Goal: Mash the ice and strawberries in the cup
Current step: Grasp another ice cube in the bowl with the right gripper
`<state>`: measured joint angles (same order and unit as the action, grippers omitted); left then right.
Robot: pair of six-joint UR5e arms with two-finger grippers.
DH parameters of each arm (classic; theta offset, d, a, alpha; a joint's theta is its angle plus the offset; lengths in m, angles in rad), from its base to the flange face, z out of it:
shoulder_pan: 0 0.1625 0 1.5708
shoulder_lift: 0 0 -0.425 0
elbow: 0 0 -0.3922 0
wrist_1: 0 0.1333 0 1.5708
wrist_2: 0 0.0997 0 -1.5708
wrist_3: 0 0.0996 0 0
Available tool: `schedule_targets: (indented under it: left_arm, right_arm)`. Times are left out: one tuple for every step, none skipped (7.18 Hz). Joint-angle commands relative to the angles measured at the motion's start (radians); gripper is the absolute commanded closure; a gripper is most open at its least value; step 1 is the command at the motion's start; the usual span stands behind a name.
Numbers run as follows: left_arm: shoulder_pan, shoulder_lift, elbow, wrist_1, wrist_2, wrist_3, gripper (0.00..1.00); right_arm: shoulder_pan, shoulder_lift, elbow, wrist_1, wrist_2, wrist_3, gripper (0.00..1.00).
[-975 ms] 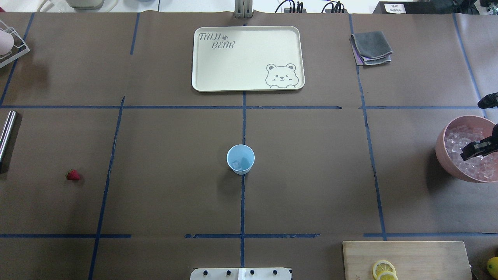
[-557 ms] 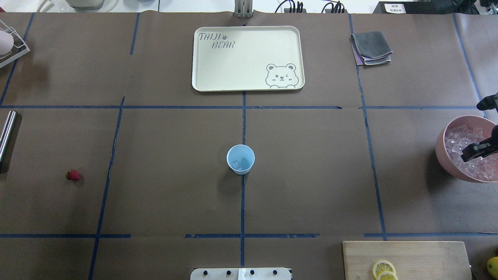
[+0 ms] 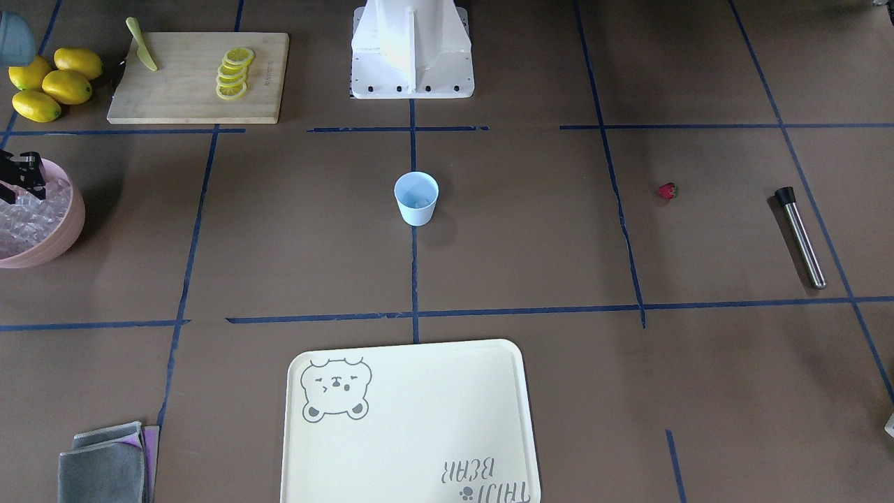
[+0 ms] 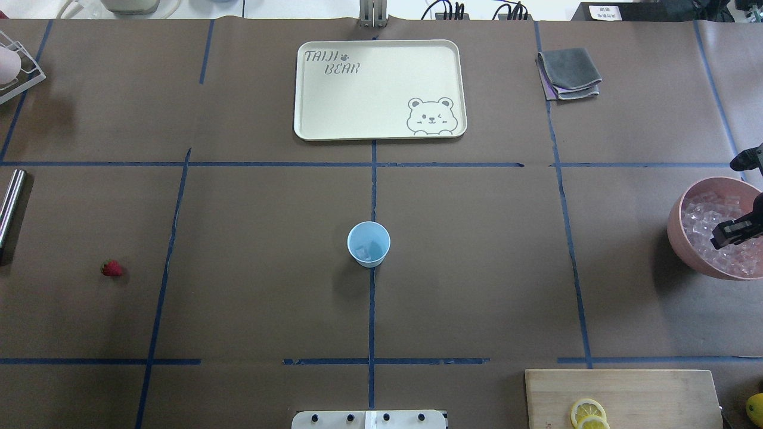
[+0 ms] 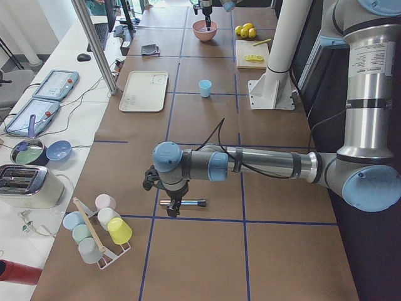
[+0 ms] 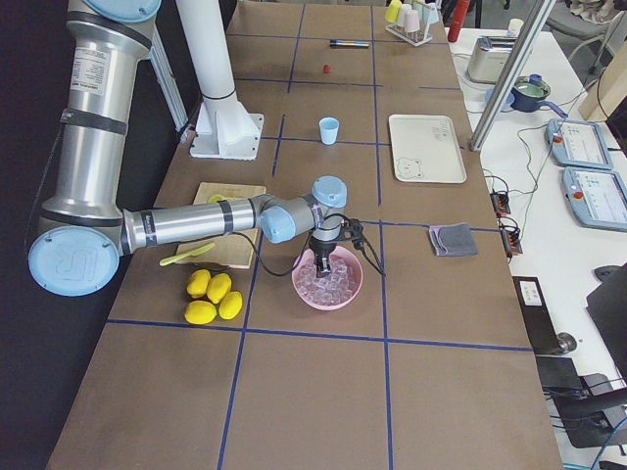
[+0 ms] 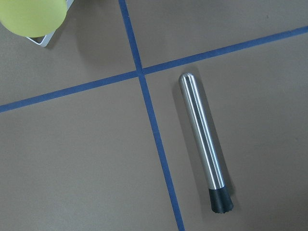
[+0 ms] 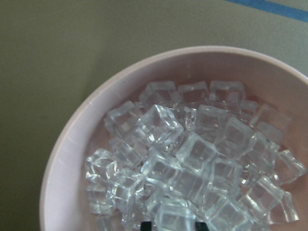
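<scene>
The cup (image 4: 369, 243) is seen at the centre of the overhead frame, upright on a blue tape line, with a little ice (image 4: 368, 251) inside. The strawberry (image 4: 111, 268) is found at lower left of that frame, well apart from the cup. The muddler (image 7: 202, 139) is laid flat at the left edge, beyond another tape line. In the left side view the left gripper (image 5: 171, 211) is held over the muddler; how far its fingers are spread cannot be told. At the right edge of the overhead frame a pink bowl (image 4: 675, 223) is heaped with ice cubes (image 8: 192, 159), and the right gripper (image 8: 173, 227) is held low among them. Its fingertips (image 8: 147, 225) are set apart at the bottom of the wrist view with one cube between them; whether that cube is touched cannot be made out. A tray (image 4: 381, 89) is placed at top centre, a folded cloth (image 4: 569, 72) at upper right, and a cutting board (image 4: 620, 387) with lemon slices (image 4: 587, 412) at lower right.
</scene>
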<state>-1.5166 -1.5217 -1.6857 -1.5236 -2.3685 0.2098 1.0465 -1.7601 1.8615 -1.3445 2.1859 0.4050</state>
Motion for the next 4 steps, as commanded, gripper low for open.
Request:
schedule_targets:
  left_arm:
    - [0.003, 0.000, 0.000, -0.001, 0.000, 0.000, 0.00]
    - [0.003, 0.000, 0.000, -0.001, 0.000, 0.000, 0.00]
    - [0.003, 0.000, 0.000, 0.000, 0.000, 0.000, 0.00]
    - [0.004, 0.000, 0.000, 0.000, 0.000, 0.000, 0.00]
  right_arm:
    - [0.000, 0.002, 0.002, -0.002, 0.000, 0.000, 0.84]
    - [0.001, 0.004, 0.019, -0.004, 0.005, 0.000, 0.87]
    - [0.010, 0.002, 0.065, -0.010, 0.012, 0.000, 0.88]
    - [0.038, 0.008, 0.149, -0.084, 0.014, 0.000, 0.94]
